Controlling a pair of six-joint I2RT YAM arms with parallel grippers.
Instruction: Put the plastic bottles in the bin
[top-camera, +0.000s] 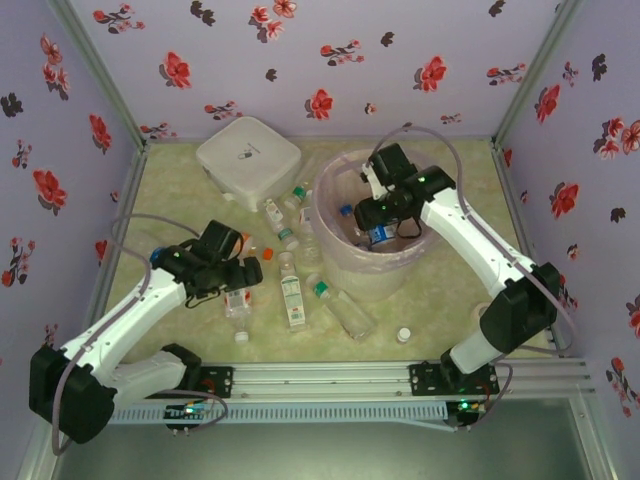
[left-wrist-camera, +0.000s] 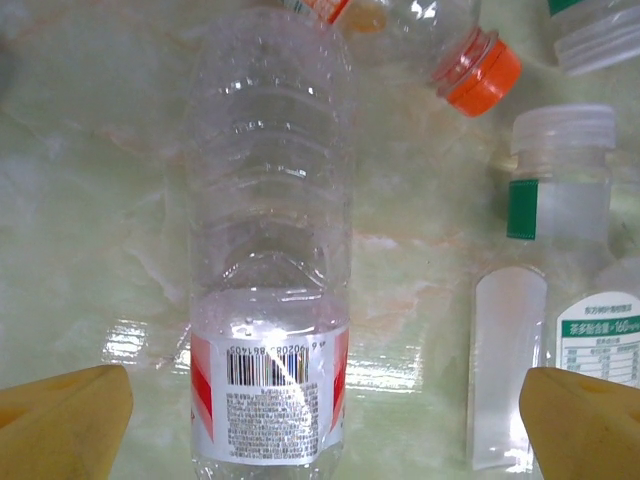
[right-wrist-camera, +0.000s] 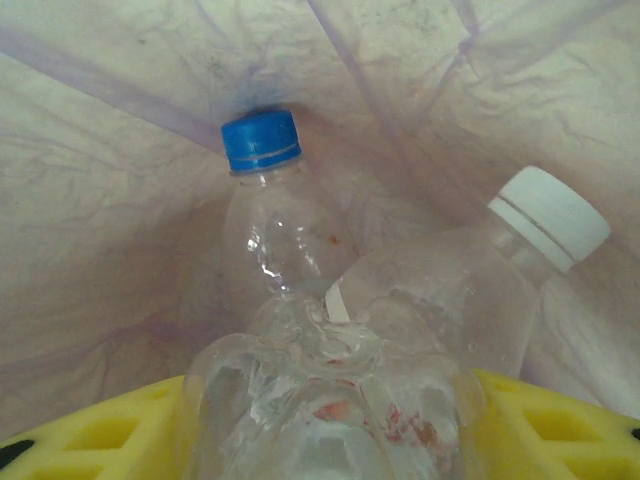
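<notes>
**Top external view.** The left gripper (top-camera: 238, 282) is hovering low over the pale green marbled tabletop (top-camera: 450, 290). The right gripper (top-camera: 380, 222) is hanging inside the rim of the large round translucent bin lined with a pale pink bag (top-camera: 330, 200). Several small clear bottles are lying loose between the 2 grippers. A white square lidded box (top-camera: 248, 150) is sitting beyond the left gripper. Finger spacing is not resolving from this height.

**Left wrist view.** The 2 yellow fingertips (left-wrist-camera: 60, 420) are standing wide apart and touching nothing. A clear ribbed plastic bottle with a red-and-white barcode label (left-wrist-camera: 270, 250) is lying lengthwise between them, nearer the left fingertip. An orange-capped bottle (left-wrist-camera: 480, 70) is lying ahead and to the right. A white-capped bottle with a green band (left-wrist-camera: 562, 190) is lying ahead of the right fingertip.

**Right wrist view.** The yellow fingers (right-wrist-camera: 100, 435) are pressing on both sides of a crumpled clear plastic bottle (right-wrist-camera: 330, 410). Beyond it, 2 bottles are resting against the pink bag inside the bin: a blue-capped clear bottle (right-wrist-camera: 265, 210) and a white-capped clear bottle (right-wrist-camera: 470, 290).
</notes>
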